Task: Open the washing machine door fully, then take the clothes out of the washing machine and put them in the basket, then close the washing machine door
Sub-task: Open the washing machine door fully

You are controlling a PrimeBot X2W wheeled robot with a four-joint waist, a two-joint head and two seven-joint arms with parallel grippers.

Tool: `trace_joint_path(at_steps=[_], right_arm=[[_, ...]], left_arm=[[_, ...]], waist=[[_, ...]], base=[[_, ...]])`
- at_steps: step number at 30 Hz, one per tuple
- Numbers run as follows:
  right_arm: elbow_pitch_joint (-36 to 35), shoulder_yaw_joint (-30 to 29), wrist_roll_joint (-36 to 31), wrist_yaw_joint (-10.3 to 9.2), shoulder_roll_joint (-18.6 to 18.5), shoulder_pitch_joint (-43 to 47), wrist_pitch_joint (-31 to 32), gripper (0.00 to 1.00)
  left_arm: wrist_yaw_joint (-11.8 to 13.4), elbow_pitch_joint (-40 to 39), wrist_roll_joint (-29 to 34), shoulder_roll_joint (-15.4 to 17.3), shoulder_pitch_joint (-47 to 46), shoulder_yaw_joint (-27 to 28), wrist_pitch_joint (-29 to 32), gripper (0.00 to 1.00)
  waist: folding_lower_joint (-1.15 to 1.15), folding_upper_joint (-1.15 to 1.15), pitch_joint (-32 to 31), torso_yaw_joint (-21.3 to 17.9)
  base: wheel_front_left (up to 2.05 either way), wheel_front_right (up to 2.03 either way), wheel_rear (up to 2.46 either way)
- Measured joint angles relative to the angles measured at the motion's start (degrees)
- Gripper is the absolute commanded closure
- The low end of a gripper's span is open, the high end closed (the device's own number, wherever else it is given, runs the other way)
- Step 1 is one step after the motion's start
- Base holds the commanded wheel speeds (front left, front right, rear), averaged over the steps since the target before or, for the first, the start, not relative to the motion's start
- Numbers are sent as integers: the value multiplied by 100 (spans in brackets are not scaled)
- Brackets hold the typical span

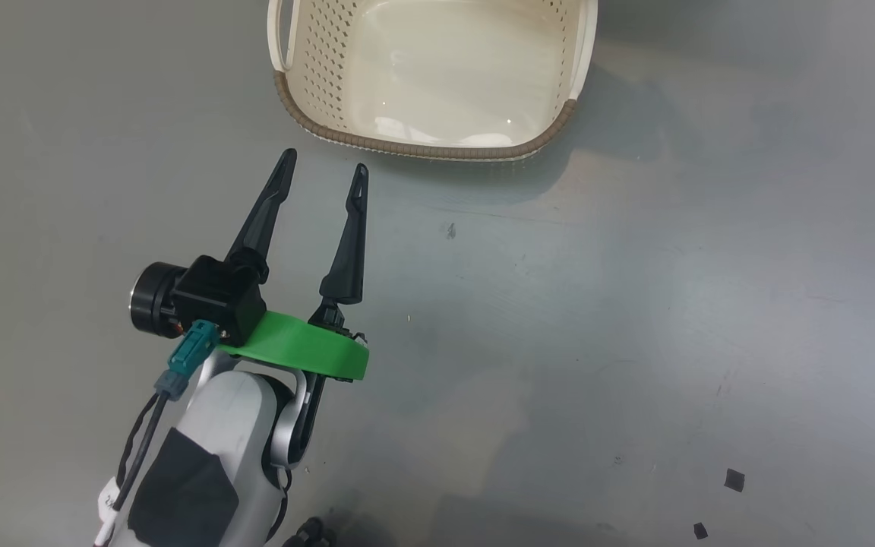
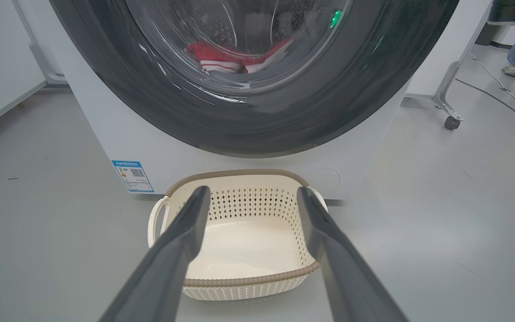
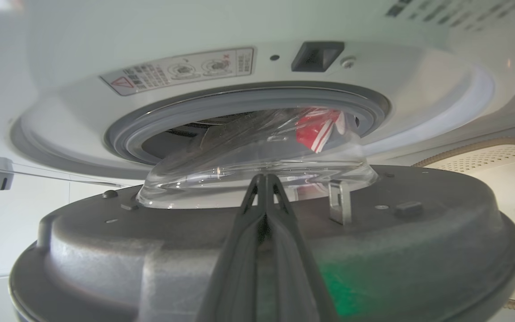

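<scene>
Down by the basket point(image 1: 422, 148), the left gripper point(image 1: 325, 162) hangs spread apart; the right gripper point(image 3: 264, 178), pinched together, points at the inside of the door point(image 3: 105, 250), red clothes point(image 3: 313, 129) beyond.

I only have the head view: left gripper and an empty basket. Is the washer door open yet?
Observer: Partly. The washing machine door stands ajar, its glass bowl close to the gasket.
Operator: Where's the right gripper?
Observer: The right gripper, shut, lies over the door's inner face, tips at the bowl.
Operator: And the clothes?
Observer: The clothes lie inside the washing machine, red behind the glass.
</scene>
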Motion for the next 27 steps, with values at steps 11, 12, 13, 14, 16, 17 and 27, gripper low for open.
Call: trace_joint_path(at_steps=[11, 12, 13, 14, 16, 17, 27], right_arm=[[233, 85, 22, 0, 4, 446, 218, 100], [253, 102, 62, 0, 5, 488, 256, 100], [269, 152, 65, 0, 2, 531, 301, 100], [281, 202, 65, 0, -1, 577, 350, 100], [304, 248, 75, 0, 10, 664, 447, 100], [314, 261, 108, 0, 21, 705, 476, 100], [368, 456, 356, 0, 36, 1032, 798, 100]], left_arm=[[2, 41, 0, 1, 4, 2, 0, 0], [2, 51, 0, 1, 5, 1, 0, 0], [2, 57, 0, 1, 7, 0, 0, 0], [2, 65, 1, 1, 8, -1, 0, 0], [2, 76, 2, 1, 14, -1, 0, 0], [2, 86, 3, 1, 17, 1, 0, 0], [3, 166, 12, 2, 118, 0, 0, 0]], waist=[[0, 0, -276, -76], [0, 0, -301, -82], [0, 0, -327, -87], [0, 0, -353, -91], [0, 0, -402, -97], [0, 0, -427, -100], [0, 0, -663, -125]], base=[[0, 0, 0], [0, 0, 0], [0, 0, 0], [0, 0, 0], [0, 0, 0], [0, 0, 0], [0, 0, 0]])
